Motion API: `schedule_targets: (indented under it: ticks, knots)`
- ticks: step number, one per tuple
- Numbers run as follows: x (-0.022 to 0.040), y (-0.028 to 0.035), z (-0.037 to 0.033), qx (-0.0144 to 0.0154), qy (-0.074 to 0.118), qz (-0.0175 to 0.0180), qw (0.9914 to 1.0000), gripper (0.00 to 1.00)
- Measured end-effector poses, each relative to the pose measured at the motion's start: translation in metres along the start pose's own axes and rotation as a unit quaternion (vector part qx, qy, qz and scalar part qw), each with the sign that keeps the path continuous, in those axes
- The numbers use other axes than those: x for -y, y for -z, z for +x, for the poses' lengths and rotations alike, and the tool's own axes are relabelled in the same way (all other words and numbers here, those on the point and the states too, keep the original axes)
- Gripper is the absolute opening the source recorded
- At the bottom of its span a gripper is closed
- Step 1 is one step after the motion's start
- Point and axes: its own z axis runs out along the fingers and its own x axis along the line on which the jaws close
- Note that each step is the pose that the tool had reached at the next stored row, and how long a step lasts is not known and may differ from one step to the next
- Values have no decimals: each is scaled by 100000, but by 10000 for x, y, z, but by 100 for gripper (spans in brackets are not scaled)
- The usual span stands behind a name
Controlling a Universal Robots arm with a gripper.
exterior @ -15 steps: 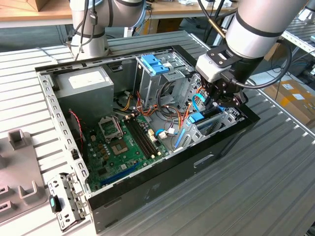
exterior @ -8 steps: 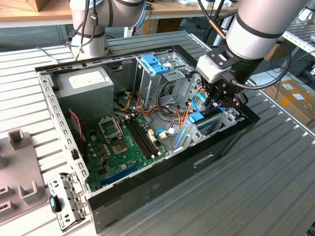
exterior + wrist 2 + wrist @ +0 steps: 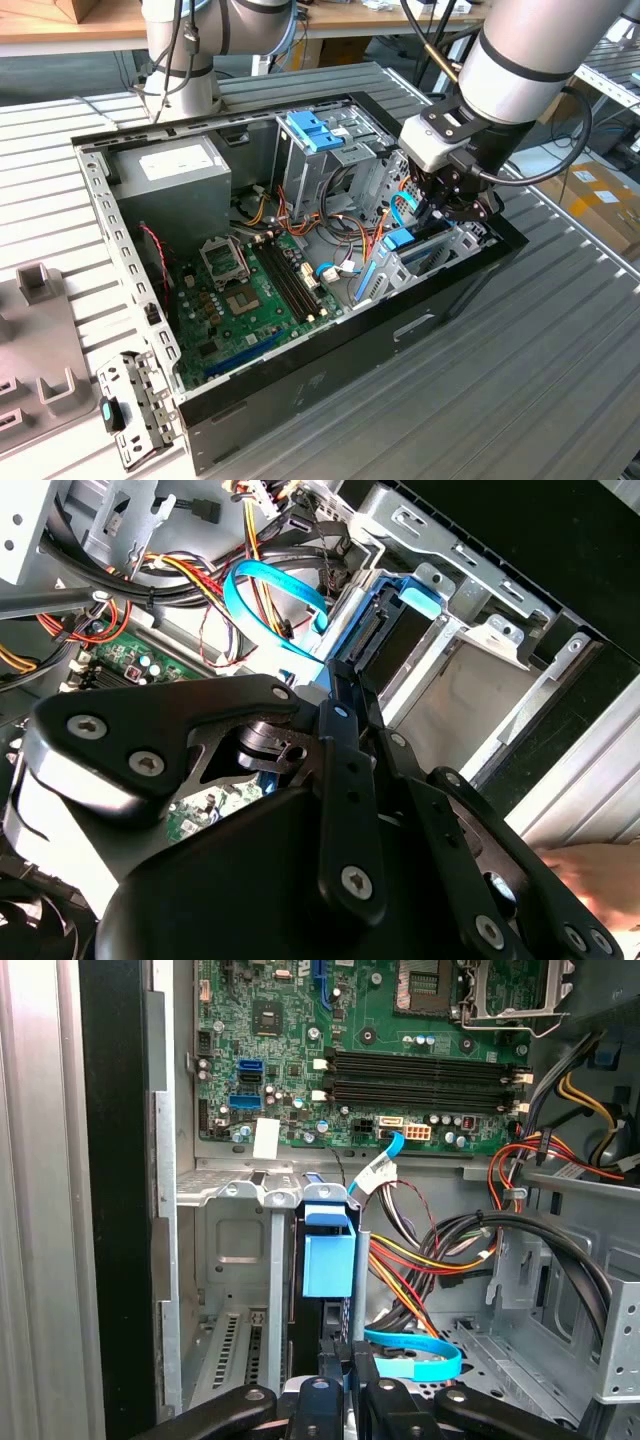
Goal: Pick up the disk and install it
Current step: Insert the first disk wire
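Fingers point(image 3: 438, 205) pressed together, tips against the disk point(image 3: 400, 240), which stands on edge in the drive cage point(image 3: 445, 248) at the exterior view's right end of the computer case point(image 3: 300, 385). In the second wrist view, the fingers point(image 3: 348, 710) meet the disk's point(image 3: 395, 648) blue-framed end. In the first wrist view, the disk point(image 3: 328, 1260) sits slotted upright, with the motherboard point(image 3: 300, 1040) beyond.

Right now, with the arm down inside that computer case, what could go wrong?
The blue flat cable loops right beside the gripper and the disk; it could get snagged or pinched. The disk stands on edge in a narrow metal bay, so a slight tilt might jam its light-blue carrier against the walls. The coloured wires next to the bay could also catch.
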Motion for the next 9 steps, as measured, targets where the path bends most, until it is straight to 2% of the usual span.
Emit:
schedule_targets:
  ticks: [9]
  knots:
    - [-2, -12, 2, -14, 3, -4, 100000, 16]
